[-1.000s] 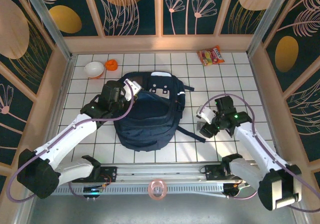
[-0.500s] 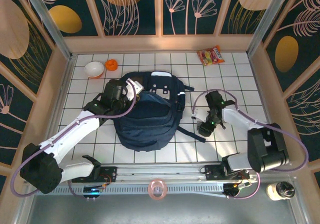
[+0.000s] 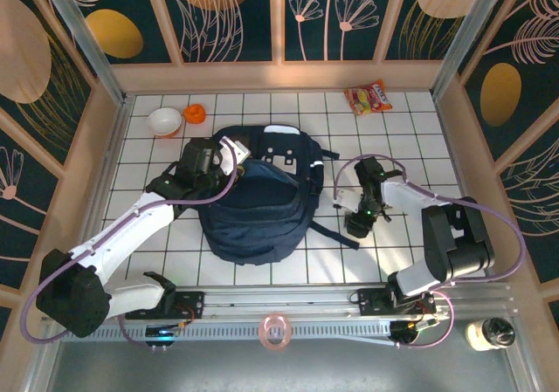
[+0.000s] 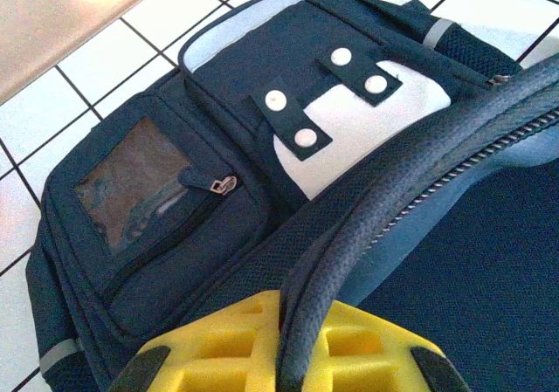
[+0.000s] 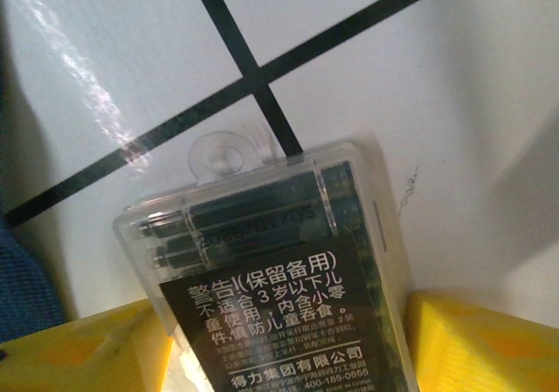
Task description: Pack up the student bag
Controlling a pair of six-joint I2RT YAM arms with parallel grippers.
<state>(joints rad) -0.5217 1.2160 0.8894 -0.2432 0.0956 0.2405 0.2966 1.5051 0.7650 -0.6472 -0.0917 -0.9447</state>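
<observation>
Left hand [image 4: 288, 344] is clamped shut on the zipper-edged rim of the student bag [image 3: 258, 204], which lies flat in the middle of the white-tiled desk [image 3: 402, 139], pale patch toward the far wall. The right hand [image 5: 284, 344], just right of the bag, is closing on a clear plastic case [image 5: 262, 261] with a black label.

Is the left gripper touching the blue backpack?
Touching. The left wrist view shows the padded zip edge of the student bag pinched in the shut left gripper.
</observation>
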